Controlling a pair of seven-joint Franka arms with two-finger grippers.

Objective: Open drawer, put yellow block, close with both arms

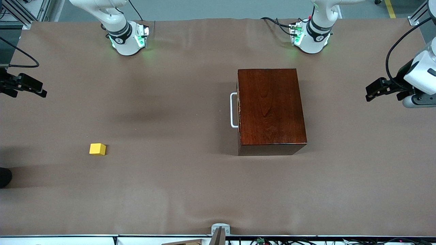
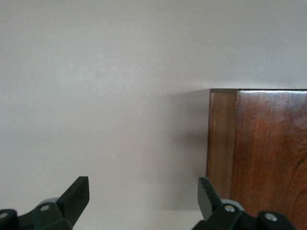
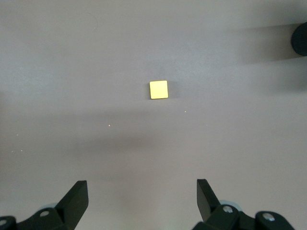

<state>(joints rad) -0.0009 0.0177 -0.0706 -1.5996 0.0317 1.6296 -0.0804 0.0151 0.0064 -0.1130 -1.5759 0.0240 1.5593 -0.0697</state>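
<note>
So the drawer (image 1: 238, 110) sits fully pushed into its dark mahogany box (image 1: 270, 109), with only the white bar handle (image 1: 233, 110) poking out on the side facing the right arm's end of the desk (image 1: 170, 190). The box stands toward the left arm's end. The yellow block (image 1: 97, 149) lies well apart from it, toward the right arm's end and a bit nearer the front camera, alone on the brown cover.

The left tool (image 1: 373, 91) hangs up in the air at the left arm's edge of the desk, and the right tool (image 1: 32, 87) does the same at the opposite edge; both have their fingers spread wide and hold nothing.

The front view gives you the handle, which the left wrist view doesn't: there you only get a corner of the box (image 2: 259, 148) with its glossy top and one side, cut off at the frame edge. The right wrist view looks straight down on the block (image 3: 159, 89). In the front view most of each arm runs out of frame, so only the bases and the tool ends are really visible.
</note>
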